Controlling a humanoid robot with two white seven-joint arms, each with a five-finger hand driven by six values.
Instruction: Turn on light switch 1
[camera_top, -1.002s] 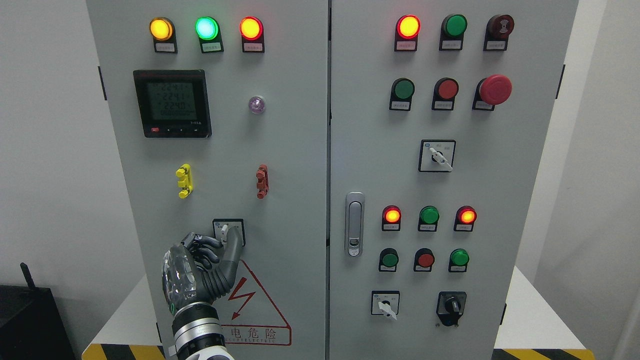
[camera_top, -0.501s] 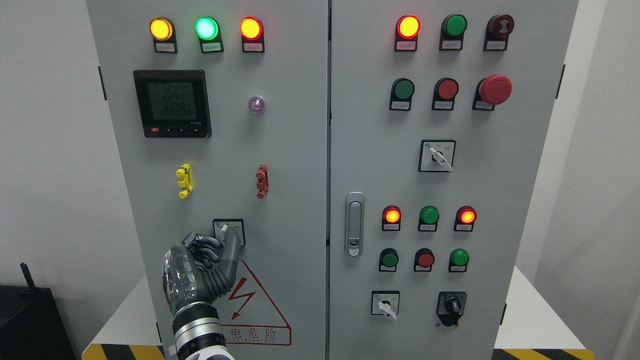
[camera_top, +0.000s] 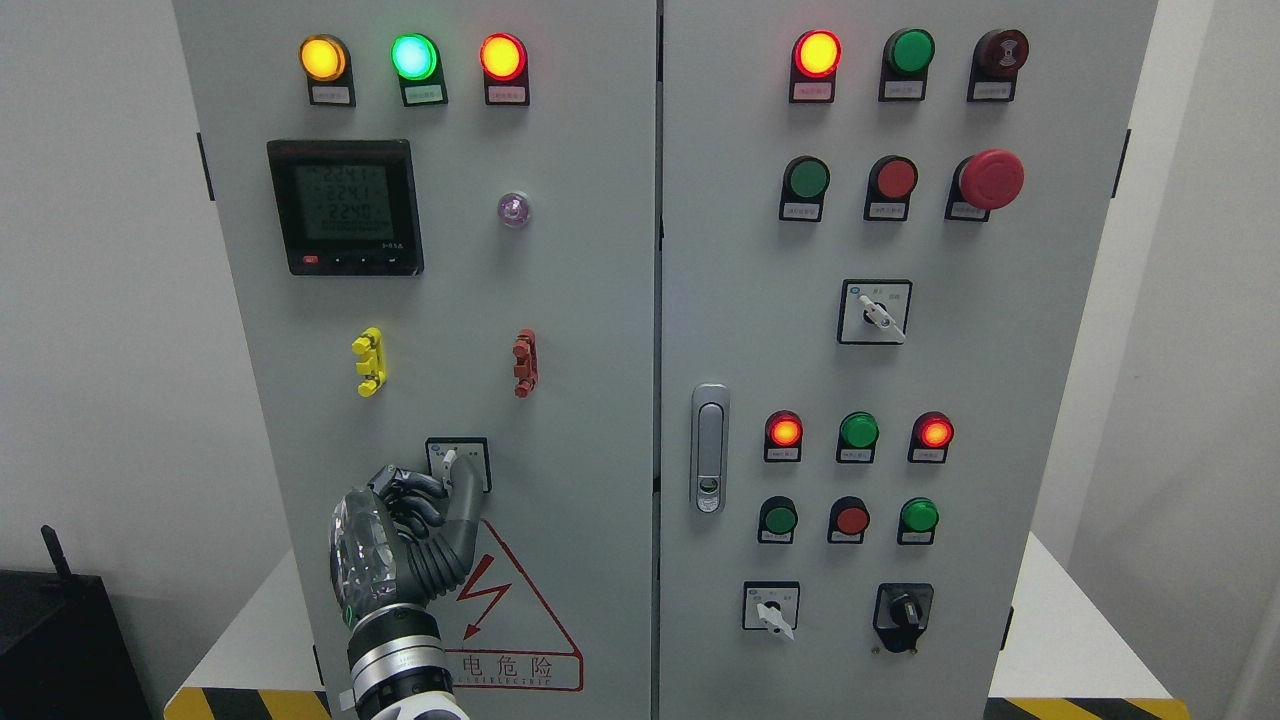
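Note:
A small rotary switch (camera_top: 451, 459) with a white lever knob sits in a black-framed square plate low on the left cabinet door (camera_top: 560, 300). My left hand (camera_top: 446, 479) comes up from the bottom edge and rests against it. The thumb (camera_top: 465, 495) rises along the knob's right side and the curled fingers (camera_top: 412, 490) press in from its left, so the knob is pinched between them. The lever points roughly upward, tilted slightly left. My right hand is out of the picture.
Above the switch are yellow (camera_top: 368, 361) and red (camera_top: 524, 363) terminals, a digital meter (camera_top: 345, 207) and three lit lamps. A door handle (camera_top: 709, 448), lamps, push buttons, rotary switches and a red emergency stop (camera_top: 990, 179) fill the right door. A hazard triangle (camera_top: 515, 610) lies beside my wrist.
My left hand has edged a few pixels to the right while staying on the knob. The lever's angle looks almost the same.

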